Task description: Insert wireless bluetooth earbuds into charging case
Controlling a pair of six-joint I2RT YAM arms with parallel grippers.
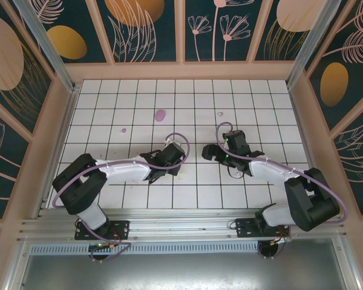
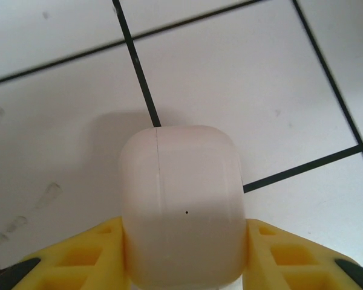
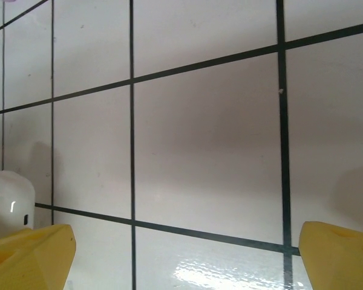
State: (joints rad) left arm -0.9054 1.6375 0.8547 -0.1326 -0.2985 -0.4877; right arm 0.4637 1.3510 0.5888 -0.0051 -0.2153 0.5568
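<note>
The charging case (image 2: 181, 199), a glossy white rounded box with its lid seam closed, is held just above the tiled floor between the yellow fingers (image 2: 88, 257) of my left gripper (image 2: 184, 248). Both fingers press against its sides, so the gripper is shut on it. In the top view the left gripper (image 1: 172, 171) is low over the middle tiles. My right gripper (image 1: 207, 154) stands a tile to the right, open, with bare floor between its yellow fingers (image 3: 30, 257). A small white rounded piece (image 3: 9, 199) shows at the left of the right wrist view; I cannot tell what it is. The earbuds are out of view.
A flat purple oval piece (image 1: 160, 115) lies further back, with a small purple speck (image 1: 123, 130) to its left and a pinkish speck (image 1: 219, 113) to its right. Dark teal walls (image 1: 54, 133) with pinkish frames enclose the tiled floor on three sides.
</note>
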